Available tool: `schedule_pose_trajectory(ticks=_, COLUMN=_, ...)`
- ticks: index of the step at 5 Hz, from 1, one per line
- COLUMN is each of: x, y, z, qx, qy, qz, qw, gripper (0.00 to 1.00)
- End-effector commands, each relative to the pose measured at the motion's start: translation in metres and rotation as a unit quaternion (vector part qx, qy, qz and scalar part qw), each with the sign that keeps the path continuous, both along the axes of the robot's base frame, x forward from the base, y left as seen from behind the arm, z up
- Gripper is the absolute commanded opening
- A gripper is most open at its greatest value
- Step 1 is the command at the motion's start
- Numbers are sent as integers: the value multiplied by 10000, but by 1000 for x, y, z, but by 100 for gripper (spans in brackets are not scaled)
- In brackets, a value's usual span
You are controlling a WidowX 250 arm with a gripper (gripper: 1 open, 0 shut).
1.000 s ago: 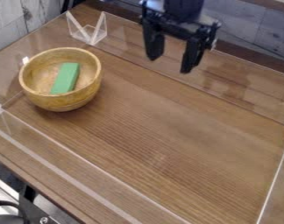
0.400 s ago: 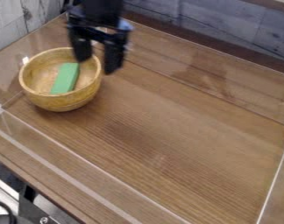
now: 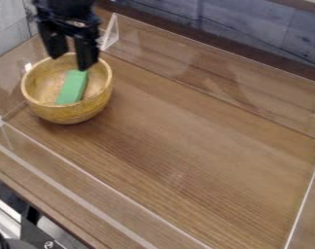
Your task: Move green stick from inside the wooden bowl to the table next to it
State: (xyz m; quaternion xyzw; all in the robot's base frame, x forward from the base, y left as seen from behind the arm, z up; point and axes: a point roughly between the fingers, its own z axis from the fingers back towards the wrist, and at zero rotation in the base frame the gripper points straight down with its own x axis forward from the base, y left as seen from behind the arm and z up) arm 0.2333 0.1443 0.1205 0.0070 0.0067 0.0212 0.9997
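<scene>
The green stick (image 3: 73, 87) lies flat inside the wooden bowl (image 3: 67, 107), which stands on the table (image 3: 199, 136) at the left. My gripper (image 3: 68, 52) hangs over the bowl's far rim, pointing down, its two black fingers (image 3: 87, 53) apart and nothing between them. The fingertips stand just above the stick's far end and hide a little of it.
A low clear plastic rim (image 3: 50, 172) runs around the tabletop, with a raised clear corner piece (image 3: 108, 31) just behind the bowl. Bare wood-grain surface stretches to the right of the bowl and toward the front.
The gripper has swept from the back middle of the table leftward to above the bowl, staying open. Bowl and stick have not moved.
</scene>
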Motion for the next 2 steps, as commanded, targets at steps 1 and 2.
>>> schedule_pose_trajectory(ticks=1, x=7, y=20, z=7, qx=195, qy=-264, qz=124, qw=9994, gripper=100)
schedule_pose_trajectory(ticks=2, x=8, y=24, z=-3, qx=220, qy=-293, qz=305, qw=9989, gripper=100)
